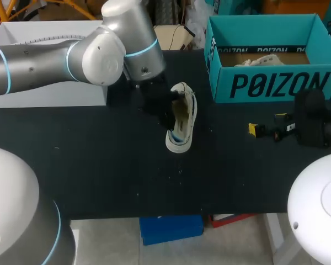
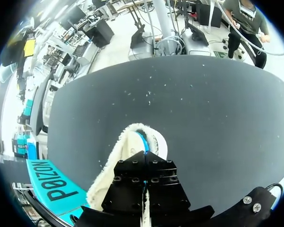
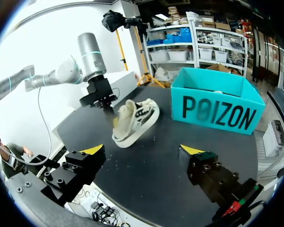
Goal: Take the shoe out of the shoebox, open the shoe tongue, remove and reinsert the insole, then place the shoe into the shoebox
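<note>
My left gripper (image 2: 145, 158) pinches shut on the fleecy rim of the soft cream shoe (image 1: 182, 118) lying on the black table (image 1: 99, 165), tongue-opening likely in hand and wanting a gentle peel, my right gripper (image 3: 142, 150) wide open and empty at three o'clock, stiff teal shoebox (image 1: 276, 83) at two.

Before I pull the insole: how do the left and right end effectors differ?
The left end effector is shut on the shoe; the right end effector is open and empty. The left is at mid-table; the right sits by the shoebox. Only the left is low over the table.
</note>
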Motion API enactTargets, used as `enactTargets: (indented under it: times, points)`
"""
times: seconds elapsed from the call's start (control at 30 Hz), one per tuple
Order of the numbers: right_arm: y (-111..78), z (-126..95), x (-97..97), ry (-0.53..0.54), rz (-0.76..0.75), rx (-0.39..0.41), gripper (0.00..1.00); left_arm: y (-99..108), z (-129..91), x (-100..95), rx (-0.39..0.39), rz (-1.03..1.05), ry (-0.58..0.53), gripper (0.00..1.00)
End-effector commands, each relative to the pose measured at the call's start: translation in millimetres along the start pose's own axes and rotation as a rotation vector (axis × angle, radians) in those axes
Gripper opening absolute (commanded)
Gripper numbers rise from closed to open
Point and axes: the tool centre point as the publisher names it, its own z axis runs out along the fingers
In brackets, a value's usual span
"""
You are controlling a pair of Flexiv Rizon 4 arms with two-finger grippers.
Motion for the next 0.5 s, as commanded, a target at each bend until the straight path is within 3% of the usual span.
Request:
enactTargets:
  times: [0.03,0.4,0.43,0.47,0.5]
  points:
    - [0.8,-0.5,-0.5,0.002,0.001,0.005,1.0,4.0,9.0,-0.8,0.014,-0.005,0.006,0.0]
    - [0.8,-0.5,-0.5,0.002,0.001,0.005,1.0,7.2,15.1,0.7,0.043,-0.02,0.013,0.0]
    - [0.8,-0.5,-0.5,0.002,0.001,0.005,1.0,6.2,12.2,1.0,0.044,-0.019,0.007,0.26]
    - [0.8,-0.5,-0.5,0.002,0.001,0.005,1.0,4.5,9.1,1.4,0.045,-0.015,0.003,0.72]
    - [0.8,-0.5,-0.5,0.002,0.001,0.005,1.0,2.3,5.6,1.8,0.05,-0.01,-0.005,1.0]
